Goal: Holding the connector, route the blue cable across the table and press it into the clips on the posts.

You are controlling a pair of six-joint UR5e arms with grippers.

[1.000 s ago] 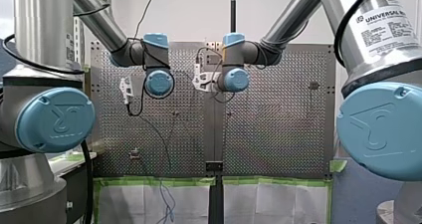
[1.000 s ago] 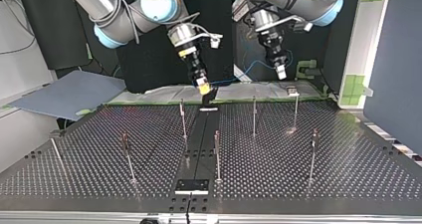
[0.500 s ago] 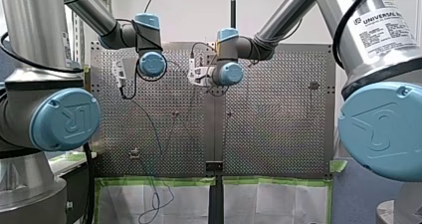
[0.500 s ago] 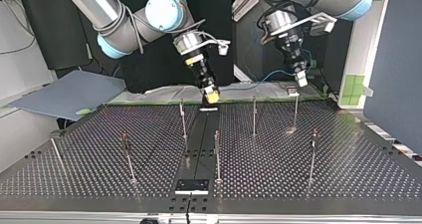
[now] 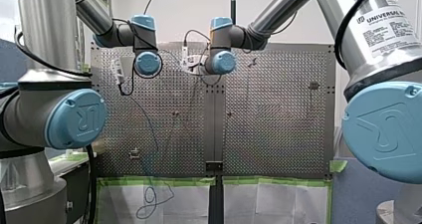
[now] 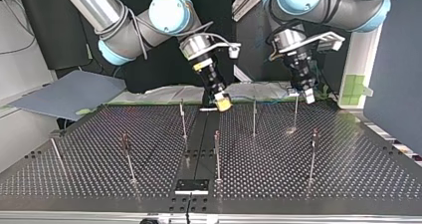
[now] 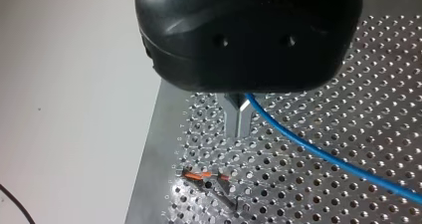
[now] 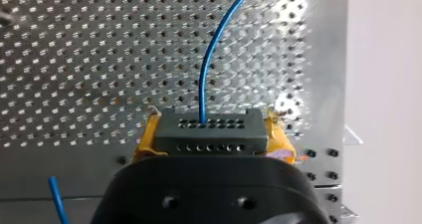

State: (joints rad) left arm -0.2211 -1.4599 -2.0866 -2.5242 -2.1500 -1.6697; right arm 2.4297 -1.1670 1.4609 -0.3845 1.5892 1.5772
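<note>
In the right wrist view my right gripper (image 8: 209, 143) is shut on the dark connector (image 8: 209, 127), held between yellow pads (image 8: 148, 137). The blue cable (image 8: 211, 50) rises from the connector's face. In the top view that gripper (image 6: 224, 103) hangs over the plate's far edge near the middle. My left gripper (image 7: 239, 122) has its metal fingers shut on the blue cable (image 7: 323, 157), which trails off to one side. In the top view it (image 6: 308, 95) hovers beside the top of a far post (image 6: 295, 112). A clip with an orange part (image 7: 206, 176) lies below the left fingers.
Several thin posts stand on the perforated plate (image 6: 348, 174), among them one (image 6: 183, 119) and another (image 6: 254, 117) near the far edge and one (image 6: 217, 154) at the centre. Slack cable loops (image 5: 148, 196) on the white sheet at the front view's near edge.
Both grippers have moved toward the top view's right, the left one up to the far post's top. The slack loop on the white sheet has been drawn along.
</note>
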